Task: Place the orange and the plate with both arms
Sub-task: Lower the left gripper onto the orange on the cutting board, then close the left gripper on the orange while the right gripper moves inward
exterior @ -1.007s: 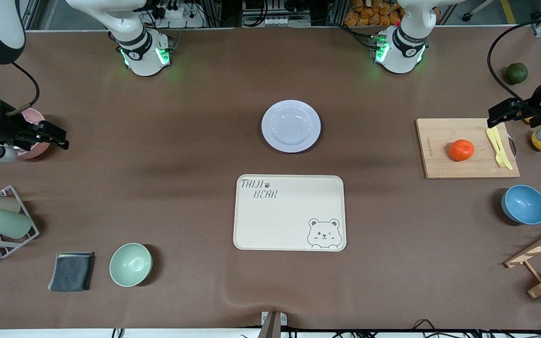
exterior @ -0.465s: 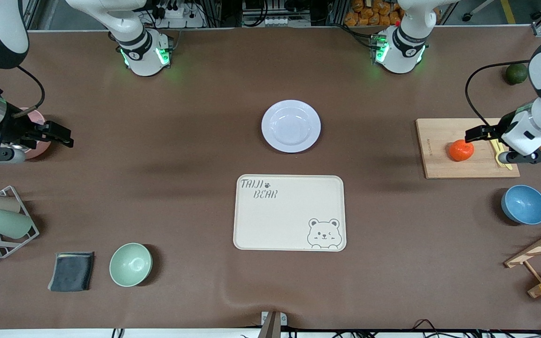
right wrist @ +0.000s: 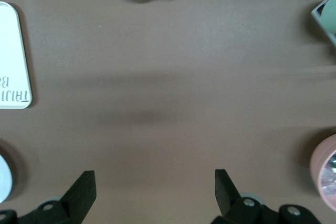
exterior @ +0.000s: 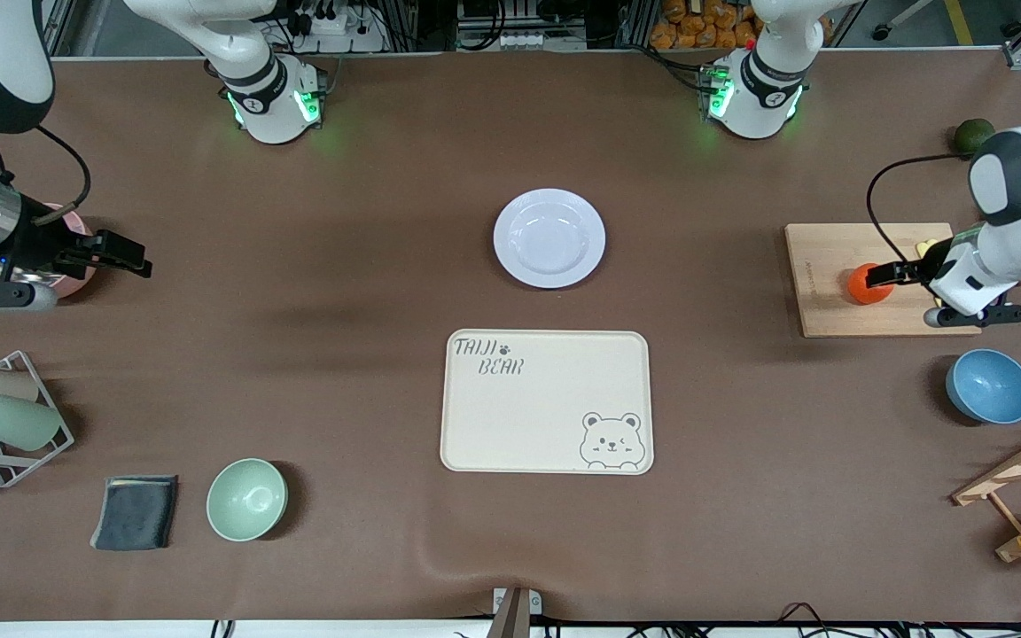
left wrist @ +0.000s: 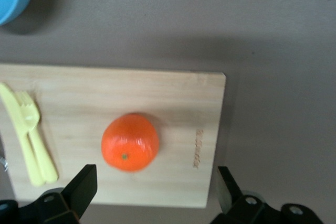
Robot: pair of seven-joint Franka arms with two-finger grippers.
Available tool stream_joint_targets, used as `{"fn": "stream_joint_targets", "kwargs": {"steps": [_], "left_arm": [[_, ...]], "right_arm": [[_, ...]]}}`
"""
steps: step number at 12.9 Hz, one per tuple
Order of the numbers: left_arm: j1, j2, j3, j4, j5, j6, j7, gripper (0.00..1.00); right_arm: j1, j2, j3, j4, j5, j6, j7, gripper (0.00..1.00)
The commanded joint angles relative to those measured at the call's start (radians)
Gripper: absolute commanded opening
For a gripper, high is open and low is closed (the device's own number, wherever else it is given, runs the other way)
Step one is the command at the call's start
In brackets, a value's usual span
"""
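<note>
1. Plate [exterior: 549, 237]: on the table, just farther from the front camera than the bear tray [exterior: 546, 402].
2. Left gripper [left wrist: 155, 191]: jaws spread, over the orange [exterior: 861, 285] on the cutting board [exterior: 830, 292].
3. Right gripper [exterior: 125, 256]: jaws spread, empty, over bare table beside the pink bowl [right wrist: 324, 171].

A brown table [exterior: 369, 292] carries everything; the lavender-white plate [exterior: 549, 237] lies near its middle, the cream bear tray [exterior: 546, 403] nearer the front camera; toward the left arm's end a wooden cutting board [exterior: 830, 292], a blue bowl [exterior: 990, 386], a dark green fruit [exterior: 971, 135]; toward the right arm's end a pale green bowl [exterior: 246, 499], a grey cloth [exterior: 136, 512], a pink bowl [exterior: 76, 279], a wire cup rack [exterior: 19, 425].
</note>
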Motion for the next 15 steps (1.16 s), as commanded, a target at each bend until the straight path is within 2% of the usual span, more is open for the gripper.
{"fn": "stream_joint_targets", "kwargs": {"steps": [1, 3, 5, 7, 10, 13, 15], "left_arm": [[0.016, 0.009, -0.006, -0.051, 0.010, 0.073, 0.018, 1.00], [0.025, 0.009, -0.006, -0.104, 0.014, 0.136, 0.023, 1.00], [0.026, 0.015, -0.006, -0.109, 0.082, 0.143, 0.022, 1.00], [0.034, 0.024, -0.006, -0.111, 0.082, 0.146, 0.022, 1.00], [0.071, 0.050, -0.007, -0.123, 0.125, 0.190, 0.023, 1.00], [0.079, 0.072, -0.008, -0.132, 0.139, 0.235, 0.025, 1.00], [0.079, 0.075, -0.008, -0.140, 0.139, 0.238, 0.025, 1.00]], "right_arm": [[0.004, 0.005, -0.001, -0.022, 0.062, -0.004, 0.046, 1.00], [0.002, 0.019, -0.001, -0.025, 0.078, -0.006, 0.044, 1.00], [0.007, 0.022, 0.001, -0.034, 0.093, -0.006, 0.047, 1.00], [-0.002, 0.028, -0.001, -0.051, 0.161, -0.007, 0.046, 1.00], [0.008, 0.031, 0.001, -0.059, 0.175, -0.012, 0.047, 1.00], [0.017, 0.037, 0.001, -0.114, 0.315, -0.013, 0.047, 1.00], [0.021, 0.051, 0.001, -0.117, 0.339, -0.015, 0.047, 1.00]]}}
